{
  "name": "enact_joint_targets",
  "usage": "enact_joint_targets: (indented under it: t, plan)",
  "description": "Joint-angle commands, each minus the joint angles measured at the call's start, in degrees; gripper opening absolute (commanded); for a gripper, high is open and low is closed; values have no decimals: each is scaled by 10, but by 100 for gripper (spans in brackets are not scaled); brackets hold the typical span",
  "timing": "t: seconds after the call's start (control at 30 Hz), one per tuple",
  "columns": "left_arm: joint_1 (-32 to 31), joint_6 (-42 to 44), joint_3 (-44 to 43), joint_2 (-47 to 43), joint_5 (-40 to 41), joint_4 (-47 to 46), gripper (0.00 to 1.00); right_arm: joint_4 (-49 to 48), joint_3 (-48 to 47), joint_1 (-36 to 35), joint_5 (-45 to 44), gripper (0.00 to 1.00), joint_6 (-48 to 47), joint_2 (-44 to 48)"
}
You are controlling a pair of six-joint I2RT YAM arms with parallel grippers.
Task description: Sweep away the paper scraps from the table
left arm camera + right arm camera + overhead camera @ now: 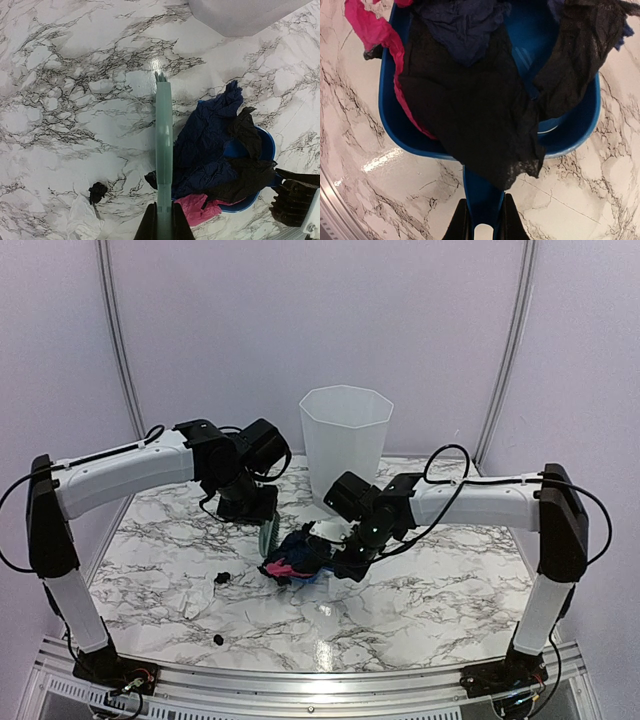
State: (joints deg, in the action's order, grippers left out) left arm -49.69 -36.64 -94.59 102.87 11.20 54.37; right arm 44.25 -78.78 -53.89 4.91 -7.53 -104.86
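Left gripper (164, 224) has its jaws clamped on the handle of the pale green brush (164, 130). The brush runs straight out from the fingers, seen edge-on, bristle tips at the far end, right up against the left side of the heap. Right gripper (481, 221) has its jaws closed on the handle of the blue dustpan (572, 130). The pan sits flat on the table (440, 590) with its mouth to the left, towards the brush. Most of the paper scraps (210, 145) are piled in and over the pan near the middle of the table, just near of the white bin (345, 445). There is navy on top, black draped over the pan's floor and rim, and pink sticking out on the near-left side. Part of the navy and pink spills past the pan's lip onto the marble beside the brush. The heap is bunched up, so I cannot count single strips. Outside the pan, one small black scrap (222, 577) lies on the table left of the pile, apart from the brush. A second black bit (218, 639) lies further near-left, close to the front edge. A crumpled white bit (82, 222) lies just beside the first stray scrap. I cannot tell what it is made of. The two arms meet over the pile, left from the far-left, right from the right.
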Motion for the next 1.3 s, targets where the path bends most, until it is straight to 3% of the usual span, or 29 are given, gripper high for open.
enact_joint_targets:
  t: [0.0, 0.77, 1.27]
  plan:
    - [-6, -21, 14, -41, 30, 13, 0, -24, 4, -4, 13, 0, 24, 23]
    - [-6, -95, 103, -158, 120, 15, 0, 16, -24, -4, 10, 0, 61, 49]
    - [30, -117, 166, -274, 179, 35, 0, 78, -137, -6, -8, 0, 86, 59]
